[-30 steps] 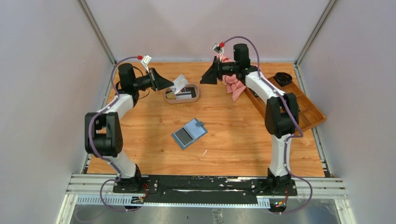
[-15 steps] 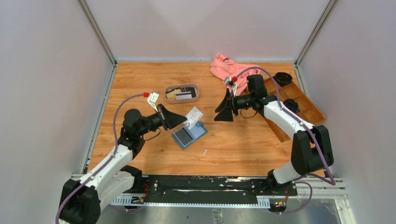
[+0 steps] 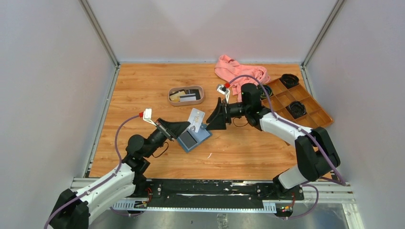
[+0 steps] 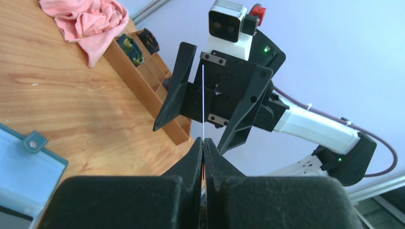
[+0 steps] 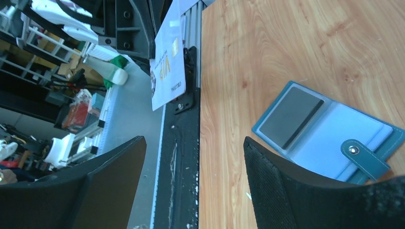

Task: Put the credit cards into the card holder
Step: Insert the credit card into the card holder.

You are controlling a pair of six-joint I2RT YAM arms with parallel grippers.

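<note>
The card holder (image 3: 193,137) lies open on the table, teal with a paler inside, and a dark card (image 3: 188,139) sits in its left pocket. My left gripper (image 3: 191,127) is shut on a white-grey credit card (image 3: 197,117) and holds it upright high above the holder. In the left wrist view the card (image 4: 203,95) shows edge-on above the gripper (image 4: 203,143). My right gripper (image 3: 210,121) is open and empty, facing the card from the right. The right wrist view shows the card (image 5: 167,62), the holder (image 5: 329,138) and the open gripper (image 5: 193,186).
An oval tray (image 3: 170,97) with more cards stands behind the holder. A pink cloth (image 3: 239,71) lies at the back right. A brown compartmented wooden box (image 3: 310,112) holding dark round items stands along the right edge.
My left gripper has carried the white-grey card from the tray forward to high above the holder. My right gripper has moved forward and come close to the card.
</note>
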